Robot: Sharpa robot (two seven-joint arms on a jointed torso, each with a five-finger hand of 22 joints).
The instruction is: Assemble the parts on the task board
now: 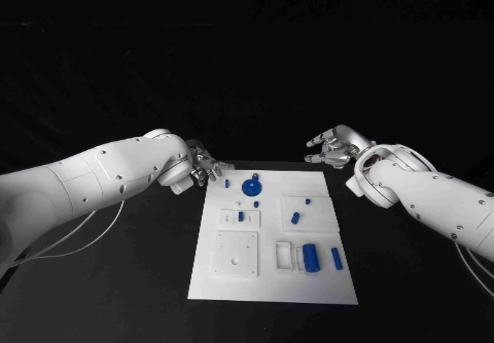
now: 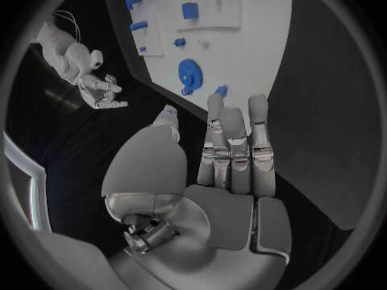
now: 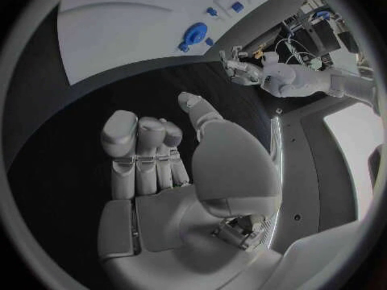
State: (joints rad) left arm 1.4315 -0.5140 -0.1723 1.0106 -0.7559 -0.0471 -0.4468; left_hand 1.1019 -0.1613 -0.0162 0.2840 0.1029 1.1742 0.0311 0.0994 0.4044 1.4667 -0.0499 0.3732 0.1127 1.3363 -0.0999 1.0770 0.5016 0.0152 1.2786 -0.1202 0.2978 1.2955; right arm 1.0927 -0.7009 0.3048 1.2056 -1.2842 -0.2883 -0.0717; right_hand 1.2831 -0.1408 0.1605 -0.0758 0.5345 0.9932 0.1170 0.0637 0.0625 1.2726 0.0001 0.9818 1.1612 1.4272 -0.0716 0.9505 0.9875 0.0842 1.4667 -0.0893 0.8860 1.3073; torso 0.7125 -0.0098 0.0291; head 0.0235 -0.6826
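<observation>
Two hands, one board, several blue parts, listed view by view.

Head view: task board (image 1: pixel 273 286), a white plate lying lengthwise in the middle of the black table (image 1: pixel 123 300). On it, toward the far end, a round blue disc part (image 1: pixel 251 188) with a small blue peg (image 1: pixel 256 176) just beyond it. Mid-board, small blue pieces (image 1: pixel 295 218) on a raised white square. Near end, a blue cylinder (image 1: pixel 310 257) beside a slim blue bar (image 1: pixel 337 259), next to a white square block (image 1: pixel 235 254). Left hand (image 1: pixel 205 168) hangs at the board's far left corner, fingers extended and apart, nothing in them. Right hand (image 1: pixel 331 148) hangs off the far right corner, palm turned inward, fingers loosely spread, holding nothing.

Left wrist view: left hand (image 2: pixel 234 154) with fingers straight and side by side, thumb apart, empty, fingertips above the board's edge (image 2: pixel 266 77). Blue disc part (image 2: pixel 190 75) lies just past the fingertips. Right hand (image 2: pixel 100 91) seen across the table, fingers splayed.

Right wrist view: right hand (image 3: pixel 161 167) over bare black table, fingers bent, thumb set apart, nothing held. Board (image 3: pixel 113 38) well beyond it, blue disc part (image 3: pixel 195 33) near its edge. Left hand (image 3: pixel 240 69) at the far side, fingers apart.
</observation>
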